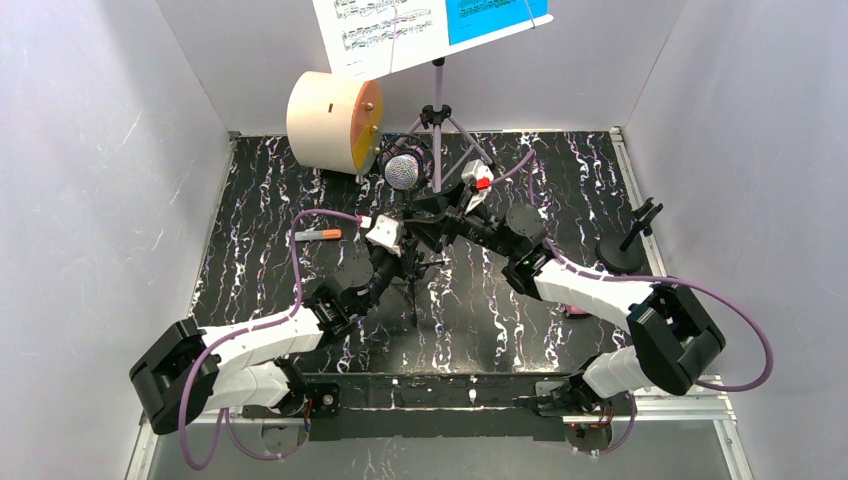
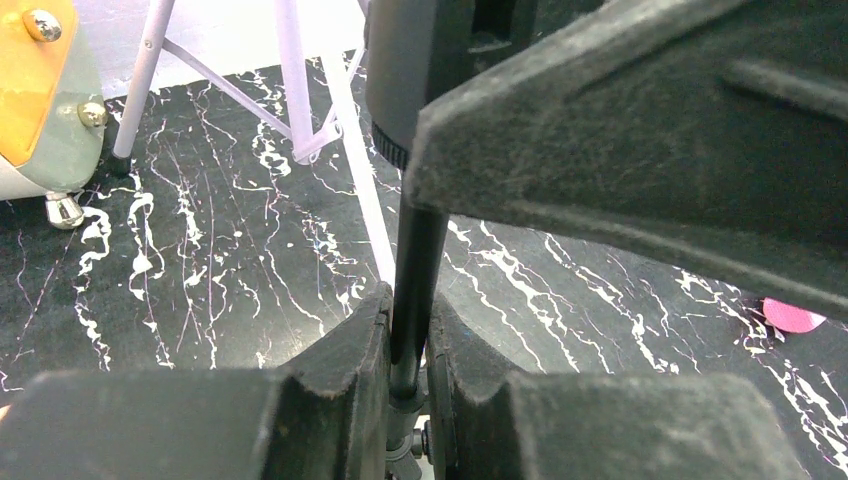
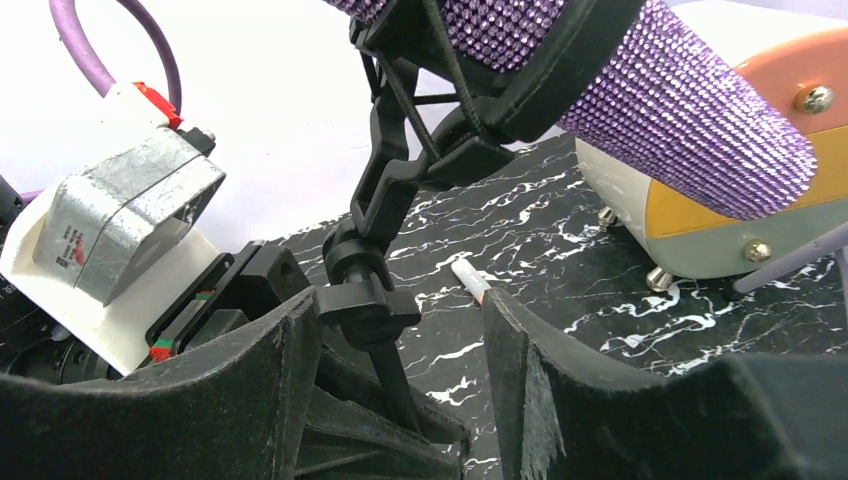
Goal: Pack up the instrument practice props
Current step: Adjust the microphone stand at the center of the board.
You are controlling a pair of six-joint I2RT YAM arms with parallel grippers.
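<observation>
Two sheet-music pages (image 1: 400, 30) are printed with notes. The black mic tripod (image 2: 418, 250) is pinched by the left gripper (image 2: 408, 335). The right gripper (image 3: 400, 310) is spread open.

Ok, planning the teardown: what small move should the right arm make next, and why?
Probably close the right gripper on the black clip stem: its jaws stand open around it, under the glittery purple microphone, while the left gripper clamps the tripod pole steady.

Glittery purple microphone (image 3: 690, 110), silver head, tilted in the clip of thin black tripod (image 2: 415, 260), upright mid-bench (image 1: 260, 290). Lilac music rack (image 1: 437, 112) stands at rear, holding white page (image 1: 375, 30) and blue page (image 1: 495, 15). Black stand with round base at right edge.
</observation>
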